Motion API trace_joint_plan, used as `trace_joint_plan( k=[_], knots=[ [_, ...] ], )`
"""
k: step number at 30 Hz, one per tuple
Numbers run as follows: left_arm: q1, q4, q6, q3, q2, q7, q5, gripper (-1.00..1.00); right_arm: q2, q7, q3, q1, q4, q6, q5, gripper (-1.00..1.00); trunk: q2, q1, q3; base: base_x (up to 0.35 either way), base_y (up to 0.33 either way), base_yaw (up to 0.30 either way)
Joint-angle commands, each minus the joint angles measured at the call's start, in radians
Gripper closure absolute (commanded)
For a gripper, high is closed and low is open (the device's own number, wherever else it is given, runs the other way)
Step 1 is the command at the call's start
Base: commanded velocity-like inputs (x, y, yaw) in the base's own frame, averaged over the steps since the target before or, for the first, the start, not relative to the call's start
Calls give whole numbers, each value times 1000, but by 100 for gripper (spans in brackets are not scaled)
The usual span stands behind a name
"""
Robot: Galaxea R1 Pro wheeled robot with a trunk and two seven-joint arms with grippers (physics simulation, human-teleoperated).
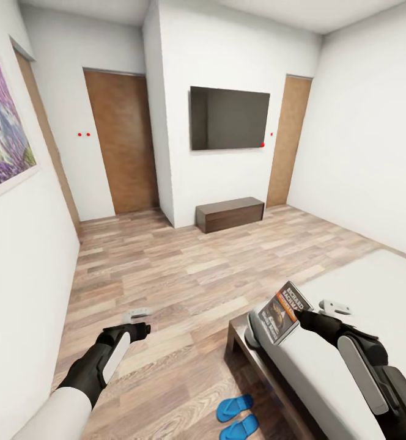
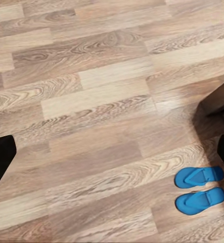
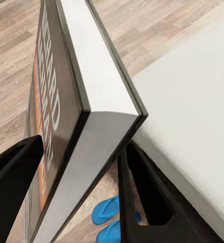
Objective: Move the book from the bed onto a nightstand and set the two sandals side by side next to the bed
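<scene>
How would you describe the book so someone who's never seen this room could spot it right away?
Find the bed with its pale grey mattress at the right. Above its near corner, the right hand holds the book tilted in the air. It is thick and dark-covered, with an orange band and white lettering, unlike the blue sandals on the floor.

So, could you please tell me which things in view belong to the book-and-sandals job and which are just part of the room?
Belonging to the job:
- the book, held in the right gripper
- the two blue sandals, side by side on the floor by the bed

Just there:
- the wall TV
- the low cabinet under it
- the purple picture
- the wooden doors
</scene>
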Motion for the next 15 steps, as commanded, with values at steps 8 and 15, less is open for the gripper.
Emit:
trace_joint_plan(
  k=[8,15],
  knots=[
    [-1,-1,2,-8,0,9,9,-100,-1,-10,1,0,-3,3,-12,100,55,-31,27,0,0,276],
    [-1,-1,1,-10,-3,7,9,-100,-1,-10,0,0,-2,2,-11,100,104,-57,51,0,0,276]
  ],
)
